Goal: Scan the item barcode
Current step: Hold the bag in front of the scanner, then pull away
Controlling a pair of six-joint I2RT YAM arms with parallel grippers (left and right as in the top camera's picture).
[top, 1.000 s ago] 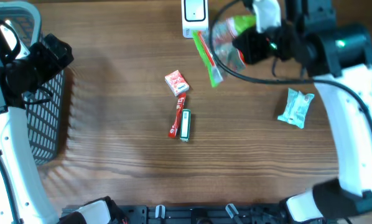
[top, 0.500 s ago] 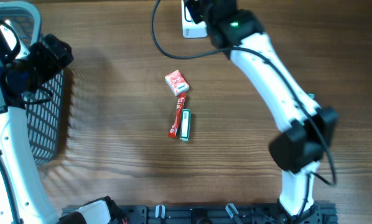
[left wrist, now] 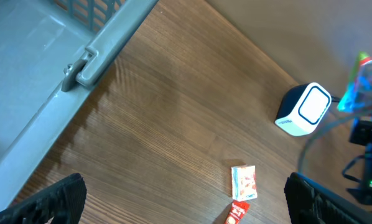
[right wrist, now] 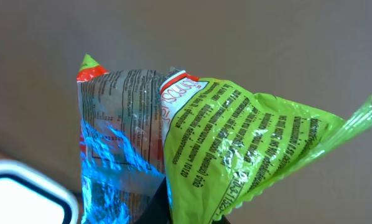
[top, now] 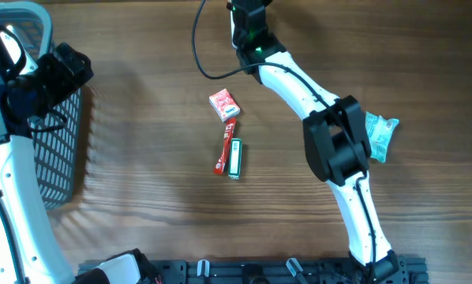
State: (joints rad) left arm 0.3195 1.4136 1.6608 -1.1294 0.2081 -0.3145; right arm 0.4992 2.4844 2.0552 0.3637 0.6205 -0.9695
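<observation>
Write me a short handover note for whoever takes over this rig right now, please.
Right gripper: shut on the green packet, held at the scanner; blue light falls on it.
Left gripper: open, empty, near the basket.
Done: packet picked up and presented. Whether it registered cannot be told.
Left: red box, red stick, green pack, pale blue packet on the table.

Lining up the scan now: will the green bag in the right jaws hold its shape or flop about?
The green bag looks like thin crinkled film, so probably floppy and light. Its glossy wrinkles may throw glare near the scanner, and it could slip.
</observation>
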